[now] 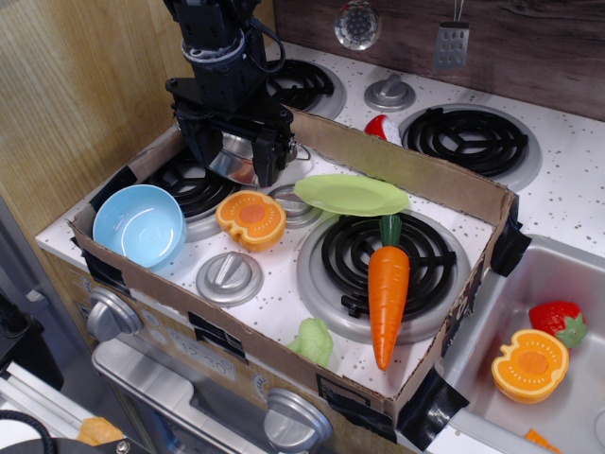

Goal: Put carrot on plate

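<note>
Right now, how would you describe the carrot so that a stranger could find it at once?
Look inside the cardboard frame on the toy stove, at the front right burner. The carrot lies across it, green stem toward the lime-green plate. It is long and tapered, unlike the round orange halved toy nearby.

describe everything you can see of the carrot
The carrot is a glossy orange plastic toy, long and tapered, with a dark green stem. It lies flat across the front right burner, stem toward the lime-green plate, tip pointing at the cardboard wall. The stem end sits right at the plate's edge. Nothing grips it; the claw hangs well away.
</note>
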`<state>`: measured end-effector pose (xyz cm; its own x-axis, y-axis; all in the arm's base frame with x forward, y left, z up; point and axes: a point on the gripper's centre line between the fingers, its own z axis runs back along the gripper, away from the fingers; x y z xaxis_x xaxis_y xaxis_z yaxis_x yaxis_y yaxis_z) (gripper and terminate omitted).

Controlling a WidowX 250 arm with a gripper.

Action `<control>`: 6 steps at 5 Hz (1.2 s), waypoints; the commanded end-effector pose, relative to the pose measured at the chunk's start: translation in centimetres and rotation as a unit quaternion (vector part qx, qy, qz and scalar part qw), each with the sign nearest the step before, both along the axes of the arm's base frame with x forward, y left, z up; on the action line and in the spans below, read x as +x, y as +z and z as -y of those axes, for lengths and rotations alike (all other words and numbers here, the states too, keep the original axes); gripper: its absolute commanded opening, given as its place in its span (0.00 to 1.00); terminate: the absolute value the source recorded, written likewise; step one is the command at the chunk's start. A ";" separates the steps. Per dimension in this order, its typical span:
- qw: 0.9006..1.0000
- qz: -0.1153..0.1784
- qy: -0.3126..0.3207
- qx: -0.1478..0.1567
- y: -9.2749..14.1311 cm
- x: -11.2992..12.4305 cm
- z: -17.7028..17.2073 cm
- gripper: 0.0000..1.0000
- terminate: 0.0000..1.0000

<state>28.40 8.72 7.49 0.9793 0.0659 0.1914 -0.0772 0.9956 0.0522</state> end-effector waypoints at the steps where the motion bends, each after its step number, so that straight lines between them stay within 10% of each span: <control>1: 1.000 0.000 0.000 0.000 0.0 0.0 0.0 1.00 0.00; 4: 0.999 0.034 0.042 -0.006 5.7 -0.6 6.2 1.00 0.00; 6: 0.994 0.023 0.104 -0.018 3.4 -1.5 12.5 1.00 0.00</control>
<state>26.43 -3.76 10.07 0.9406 0.2700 0.2057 -0.2785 0.9603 0.0132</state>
